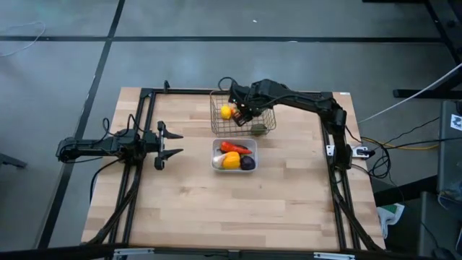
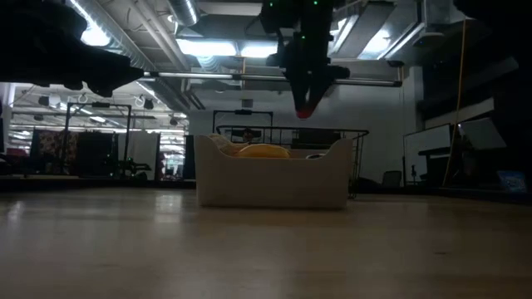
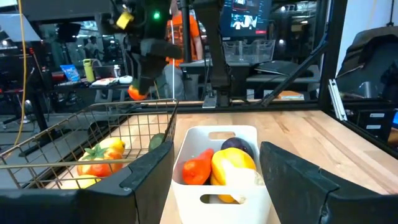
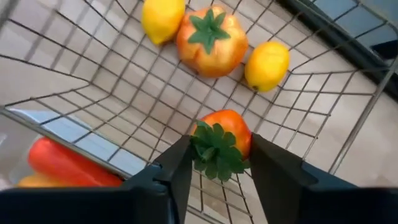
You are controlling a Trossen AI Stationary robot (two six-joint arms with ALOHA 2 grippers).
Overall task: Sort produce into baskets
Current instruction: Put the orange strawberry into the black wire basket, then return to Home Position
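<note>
I'm holding the right end effector point(image 4: 216, 163) above the wire mesh basket point(image 1: 265, 115), its fingers point(image 4: 177, 168) pinching a red tomato point(image 4: 225, 134) with a green leafy top between them. The tomato is hanging over the basket floor, not touching it as far as I can tell. Below it in the basket I'm seeing a second tomato point(image 4: 212, 40) sitting between two lemons point(image 4: 163, 18), the other lemon point(image 4: 267, 64) just beside it. In the high view one lemon and a dark green item point(image 1: 258, 130) at the basket's near corner are showing.

The white tray point(image 1: 216, 163) is sitting just beside the basket, on the side toward the front of the surface point(image 1: 238, 209). It's carrying a red-orange carrot-like piece point(image 3: 198, 169), a yellow piece point(image 3: 233, 167) and a purple ball point(image 3: 237, 145), all packed touching.

The left end effector point(image 1: 170, 144) is waiting well apart to the left, high over the surface, fingers point(image 3: 134, 180) spread and pinching nothing, pointing toward the tray.

A person in an orange top point(image 3: 185, 28) is standing beyond the surface in the left wrist view.
</note>
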